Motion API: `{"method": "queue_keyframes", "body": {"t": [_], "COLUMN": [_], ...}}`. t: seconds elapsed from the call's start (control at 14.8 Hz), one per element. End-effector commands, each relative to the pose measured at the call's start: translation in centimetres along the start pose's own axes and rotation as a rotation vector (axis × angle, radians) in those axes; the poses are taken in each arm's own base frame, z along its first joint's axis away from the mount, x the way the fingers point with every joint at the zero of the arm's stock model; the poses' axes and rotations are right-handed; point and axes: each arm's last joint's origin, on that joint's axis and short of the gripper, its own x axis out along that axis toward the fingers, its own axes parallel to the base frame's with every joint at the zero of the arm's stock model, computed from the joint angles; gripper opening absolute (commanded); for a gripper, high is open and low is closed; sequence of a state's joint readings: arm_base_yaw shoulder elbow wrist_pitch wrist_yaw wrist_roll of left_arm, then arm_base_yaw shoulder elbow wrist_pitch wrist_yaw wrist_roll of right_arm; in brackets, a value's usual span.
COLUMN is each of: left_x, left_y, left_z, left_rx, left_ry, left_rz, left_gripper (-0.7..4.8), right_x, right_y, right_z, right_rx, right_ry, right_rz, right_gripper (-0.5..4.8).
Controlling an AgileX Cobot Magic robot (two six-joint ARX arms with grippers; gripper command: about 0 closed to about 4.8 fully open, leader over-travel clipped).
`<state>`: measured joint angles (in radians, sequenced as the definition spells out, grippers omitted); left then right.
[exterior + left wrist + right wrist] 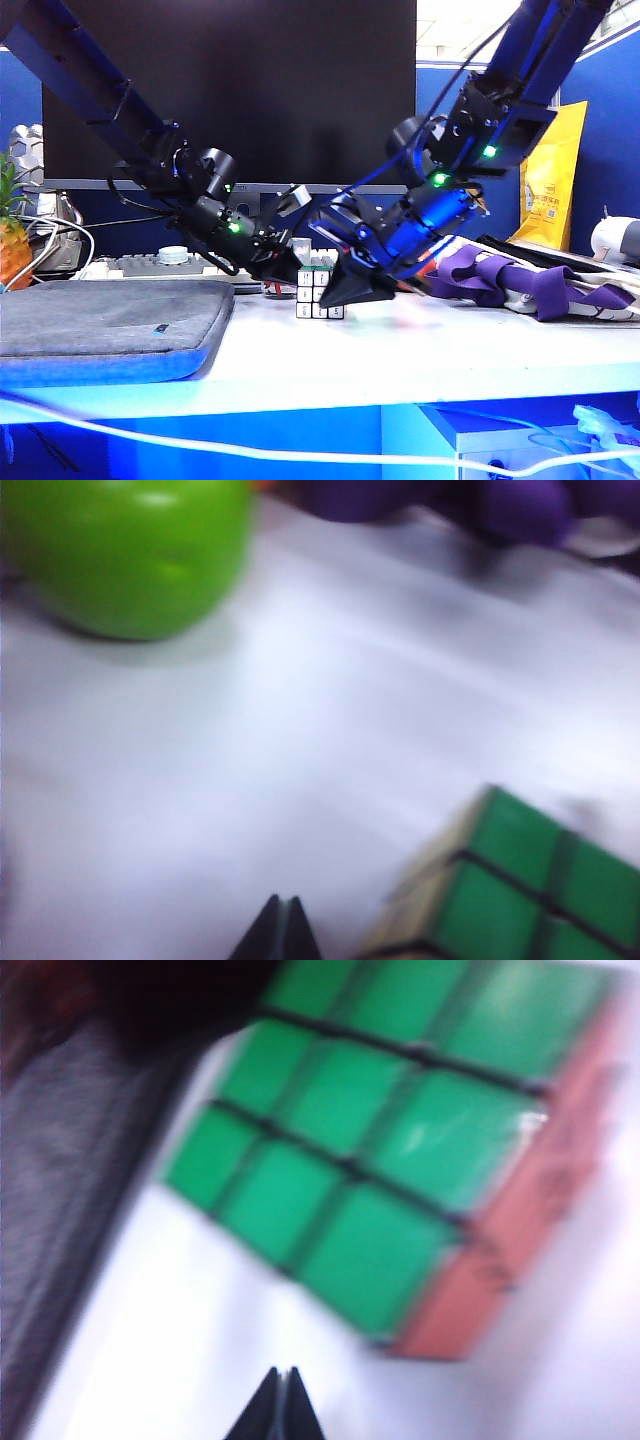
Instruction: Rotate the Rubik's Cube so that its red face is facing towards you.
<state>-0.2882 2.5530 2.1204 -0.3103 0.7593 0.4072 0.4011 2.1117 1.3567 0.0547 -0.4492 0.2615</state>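
Observation:
The Rubik's Cube stands on the white table with a white face towards the exterior camera. The right wrist view shows its green face and, on an adjoining side, the red face. In the left wrist view the Rubik's Cube lies just beside my left gripper, which is shut on nothing. My right gripper is shut and empty too, a short way in front of the green face. From outside, the left gripper is at the cube's upper left and the right gripper is against its right side.
A green ball lies on the table beyond the left gripper, and purple cloth lies at the right. A grey pad covers the table's left part. Behind are a keyboard and a monitor.

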Motion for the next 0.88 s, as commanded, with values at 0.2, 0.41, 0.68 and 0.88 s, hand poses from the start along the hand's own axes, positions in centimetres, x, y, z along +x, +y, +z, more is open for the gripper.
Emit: {"method": "queue_keyframes", "body": {"t": [0.2, 0.41, 0.68, 0.88], "left_x": [0.1, 0.9, 2.2, 2.7], "left_y": [-0.8, -2.2, -4.6, -5.2], "left_z": [-0.1, -0.1, 1.2, 1.8], "left_rx": [-0.048, -0.079, -0.057, -0.031], "left_ry": [0.032, 0.061, 0.080, 0.088], "left_rz": [-0.072, -0.144, -0.193, -0.164], "left_gripper": [-0.05, -0.05, -0.05, -0.05], "right_x": [-1.5, -1.9, -1.5, -1.1], "right_y": [-2.0, -2.5, -2.8, -3.1], "right_z": [2.2, 3.7, 3.9, 3.2], "right_rx": [-0.002, -0.016, -0.022, -0.011], "right_ry": [-0.105, -0.152, -0.164, -0.114], "right_rz": [-0.026, -0.030, -0.029, -0.035], "right_gripper": [-0.06, -0.06, -0.06, -0.06]}}
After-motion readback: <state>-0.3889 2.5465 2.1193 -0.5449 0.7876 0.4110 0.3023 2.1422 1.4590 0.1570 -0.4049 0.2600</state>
